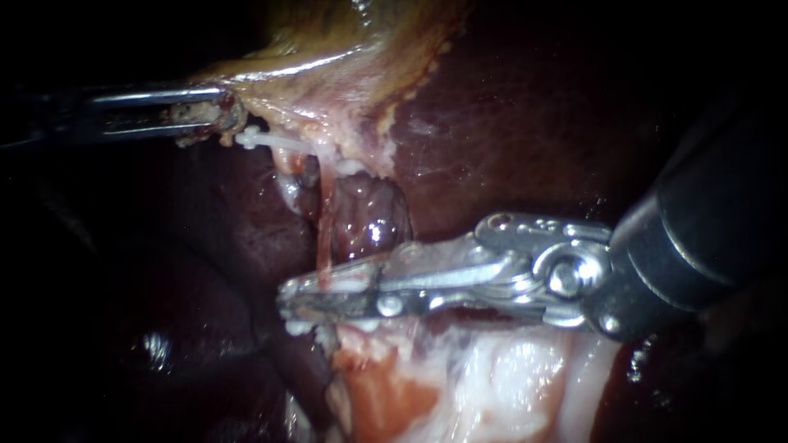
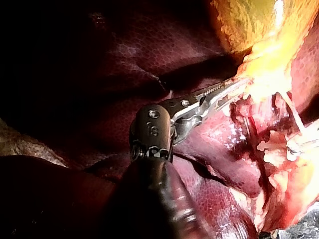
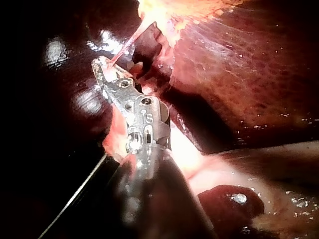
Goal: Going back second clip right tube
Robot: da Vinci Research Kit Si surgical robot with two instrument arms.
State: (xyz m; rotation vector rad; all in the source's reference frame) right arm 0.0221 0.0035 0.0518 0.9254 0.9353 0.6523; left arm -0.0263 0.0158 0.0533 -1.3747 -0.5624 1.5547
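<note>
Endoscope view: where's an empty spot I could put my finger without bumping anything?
Bare liver lies open between the gallbladder edge and the right instrument. Dark liver under the left instrument is free too. The middle is crowded: tube, clip.

Polished metal is being shown by the right instrument (image 1: 289,302), a wet, smooth gloss by the liver (image 1: 533,107) and gallbladder (image 1: 336,57), matt plastic by the clip (image 1: 250,138).
</note>
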